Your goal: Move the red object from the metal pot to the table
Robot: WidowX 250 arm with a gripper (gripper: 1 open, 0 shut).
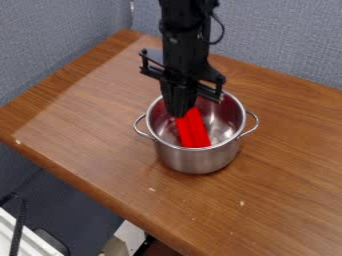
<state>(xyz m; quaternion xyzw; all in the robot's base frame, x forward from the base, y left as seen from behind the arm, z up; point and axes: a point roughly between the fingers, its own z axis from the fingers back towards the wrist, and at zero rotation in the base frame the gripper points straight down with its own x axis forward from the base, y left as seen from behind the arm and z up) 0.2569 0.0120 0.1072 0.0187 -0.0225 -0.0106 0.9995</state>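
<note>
The metal pot stands near the middle of the brown table, shiny, with a loop handle on each side. The red object is an elongated block inside the pot, tilted, its upper end rising to about rim height. My black gripper points straight down over the pot's left half, and its fingers are shut above the block's upper end. The block's lower end is still within the pot walls; whether it touches the bottom I cannot tell.
A grey fabric wall runs behind the table's back left edge. The table's front edge drops off to the floor at the lower left. Bare tabletop lies left and in front of the pot.
</note>
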